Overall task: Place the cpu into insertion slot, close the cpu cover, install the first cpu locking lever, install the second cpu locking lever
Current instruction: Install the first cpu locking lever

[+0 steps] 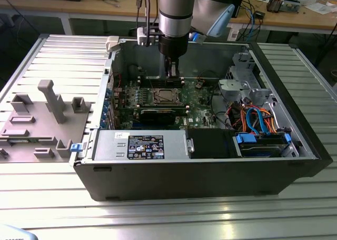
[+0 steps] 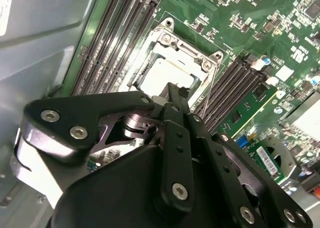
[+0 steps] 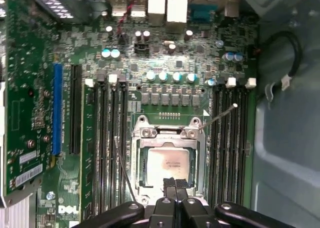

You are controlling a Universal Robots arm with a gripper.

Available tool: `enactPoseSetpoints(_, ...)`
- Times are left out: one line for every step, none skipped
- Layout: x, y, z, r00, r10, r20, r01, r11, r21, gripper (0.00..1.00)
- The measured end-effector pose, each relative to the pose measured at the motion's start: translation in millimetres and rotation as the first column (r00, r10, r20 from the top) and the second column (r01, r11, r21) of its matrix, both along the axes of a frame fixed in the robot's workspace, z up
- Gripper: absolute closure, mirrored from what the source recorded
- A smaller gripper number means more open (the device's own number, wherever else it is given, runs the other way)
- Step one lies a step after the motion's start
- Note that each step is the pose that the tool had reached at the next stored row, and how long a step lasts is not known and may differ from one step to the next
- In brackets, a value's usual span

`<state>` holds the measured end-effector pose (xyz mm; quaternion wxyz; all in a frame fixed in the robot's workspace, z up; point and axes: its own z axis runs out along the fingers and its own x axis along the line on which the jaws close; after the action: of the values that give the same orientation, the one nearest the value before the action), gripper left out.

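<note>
The hand (image 3: pixel 175 184) is hanging with its two fingers pressed together and nothing between them. In the first wrist view its tips are sitting over one edge of the cpu (image 3: pixel 167 160); I cannot tell whether they are touching it. The cpu is lying flat in its socket, its dull metal top showing through the window of the cpu cover (image 3: pixel 142 160), which is lying down around it. Two thin wire levers are standing free of the socket: one lever (image 3: pixel 220 115) is angling out over the memory slots (image 3: pixel 230 148) on one side, and the other lever (image 3: pixel 124 168) is slanting along the opposite side. The green motherboard (image 3: pixel 165 58) is spreading around the socket. In the exterior view the arm is reaching down into the open computer case (image 1: pixel 200 177), which is resting on the ribbed metal surface (image 1: pixel 168 213).
</note>
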<state>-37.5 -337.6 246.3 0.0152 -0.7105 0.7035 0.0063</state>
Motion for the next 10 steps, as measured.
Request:
enactPoseSetpoints(0.0,0.0,-0.2,1.0,-0.009,0.0003,0.009,0.9999,0.0058,0.89)
enactPoseSetpoints(0.0,0.1,-0.2,0.9998,-0.018,0.0001,0.018,0.9998,0.0108,0.89)
enactPoseSetpoints(0.0,0.1,-0.2,0.9995,-0.03,0.0,0.03,0.9995,0.0132,0.89)
enactPoseSetpoints(0.0,0.1,-0.2,0.9995,-0.033,-0.0001,0.033,0.9994,0.0133,0.89)
enactPoseSetpoints(0.0,0.1,-0.2,0.9995,-0.033,-0.0001,0.033,0.9994,0.0134,0.89)
enactPoseSetpoints(0.0,0.0,-0.1,0.9995,-0.033,-0.0001,0.033,0.9994,0.0134,0.89)
enactPoseSetpoints(0.0,0.0,-0.2,0.9995,-0.033,-0.0001,0.033,0.9994,0.0135,0.89)
enactPoseSetpoints(0.0,0.0,-0.2,0.9995,-0.033,-0.0001,0.033,0.9994,0.0135,0.89)
enactPoseSetpoints(0.0,0.0,-0.2,0.9995,-0.033,-0.0001,0.033,0.9994,0.0135,0.89)
enactPoseSetpoints(-0.2,0.0,-0.2,0.9995,-0.033,-0.0001,0.033,0.9994,0.0135,0.89)
